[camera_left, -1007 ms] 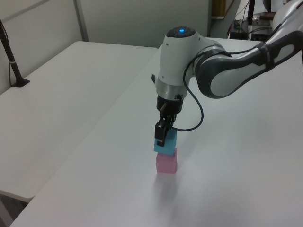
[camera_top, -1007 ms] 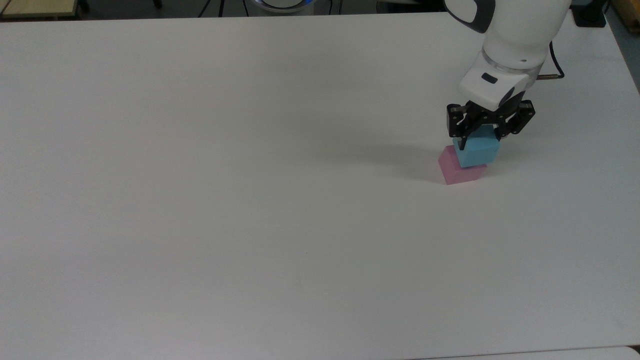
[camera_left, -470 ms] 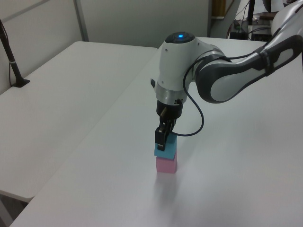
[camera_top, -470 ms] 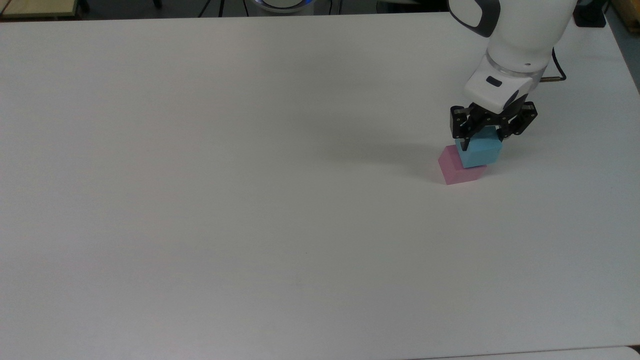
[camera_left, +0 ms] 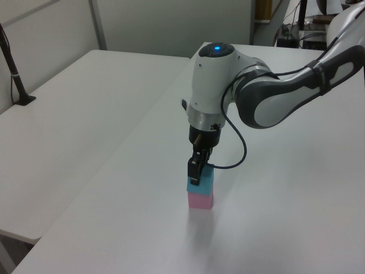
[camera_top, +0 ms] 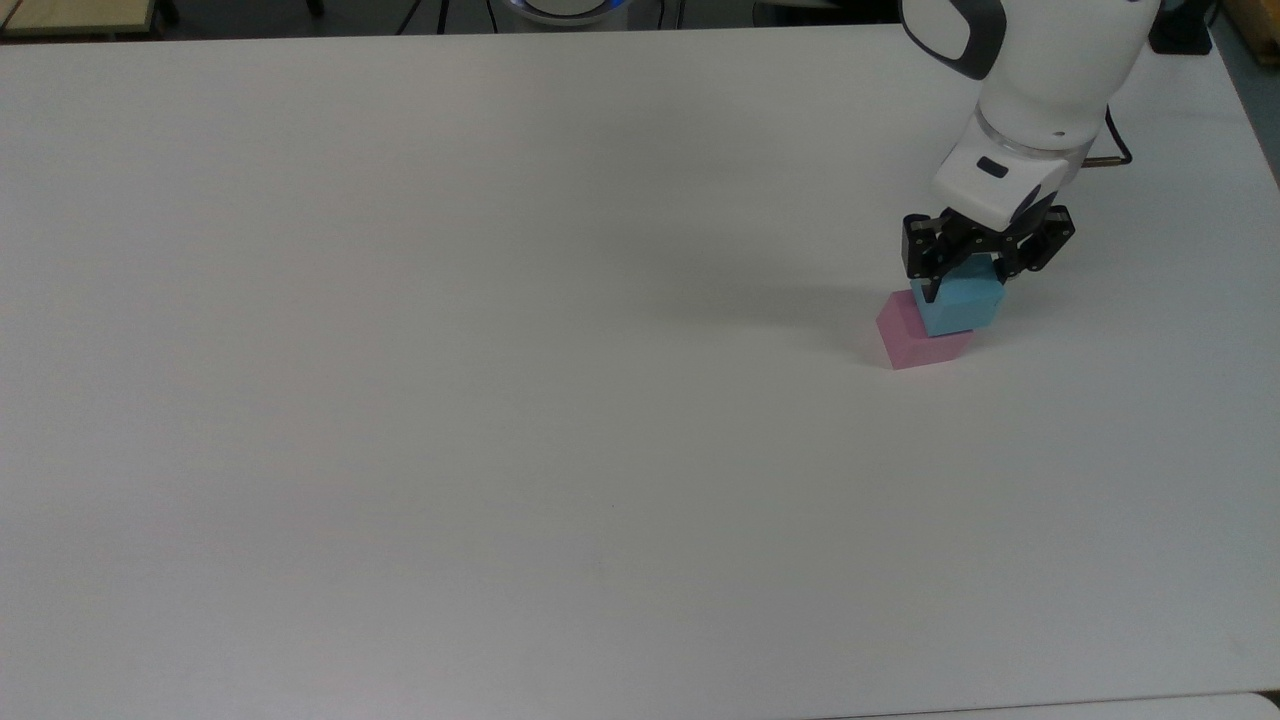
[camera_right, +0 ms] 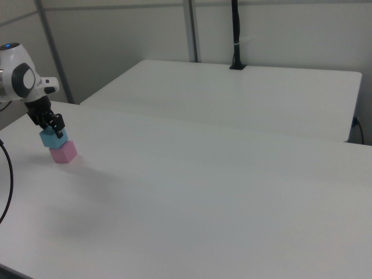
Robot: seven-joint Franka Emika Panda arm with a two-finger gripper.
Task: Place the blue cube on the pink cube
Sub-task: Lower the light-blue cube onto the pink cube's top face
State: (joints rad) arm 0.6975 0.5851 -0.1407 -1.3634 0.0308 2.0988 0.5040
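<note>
Operator: Report changes since the previous frames.

Arm: My wrist has lowered slightly. The small light sky-blue matte cube (camera_top: 957, 304), which was held just above the stack a second ago, now rests on the small pastel pink matte cube (camera_top: 918, 339).

Operator: State of the end effector?

Arm: My black two-finger gripper (camera_top: 962, 280) sits at the top of the blue cube, fingers straddling its upper edges. The pads still press on the cube and have not let go.

Operator: Location of the stack?

Arm: Right of centre in the top view, on the white matte table (camera_top: 500, 400). In the left view the blue cube (camera_left: 201, 184) sits squarely on the pink cube (camera_left: 201, 200) at lower centre. In the right view the blue cube (camera_right: 53, 139) and pink cube (camera_right: 63, 152) appear at the far left, gripper (camera_right: 54, 126) just above.
</note>
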